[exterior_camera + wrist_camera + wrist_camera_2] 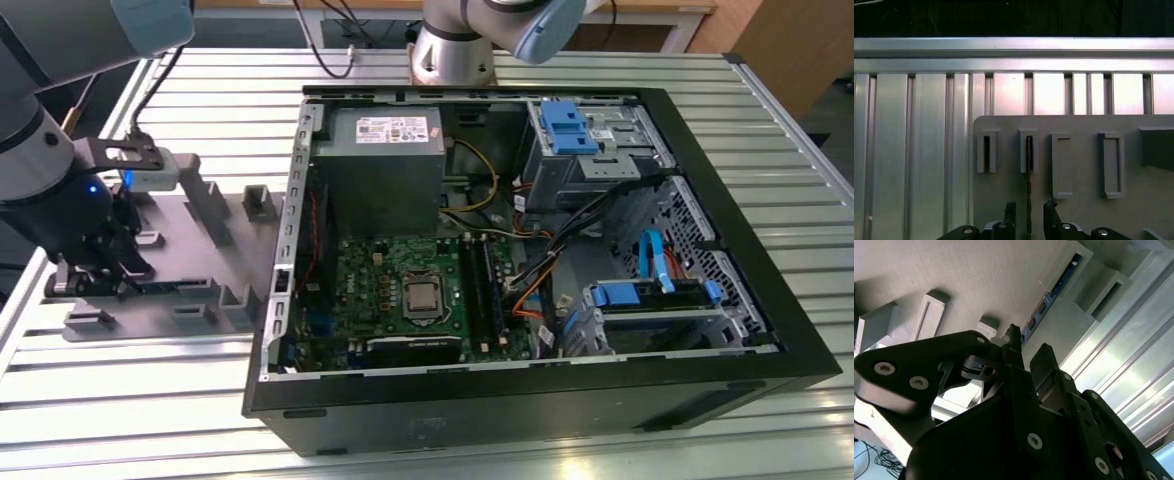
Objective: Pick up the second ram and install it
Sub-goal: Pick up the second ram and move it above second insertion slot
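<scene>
The second ram [1029, 165] stands on edge in a slotted holder of the grey fixture plate [1079, 165], seen edge-on as a thin dark line. In the second wrist view its dark-blue edge [1053, 291] runs along the holder towards the fingers. My gripper [1029, 214] is low over the plate and open, with one fingertip [1010, 210] on each side of the stick and a small gap on both sides. In the exterior view the gripper [91, 283] sits over the plate at the view's left, apart from the computer case.
The open black computer case [747, 330] lies on the ribbed aluminium table [160, 400] to the exterior view's right of the plate. Inside are the green motherboard [387, 290] with its memory slots [478, 290], a power supply [380, 150], cables and blue drive clips [561, 125].
</scene>
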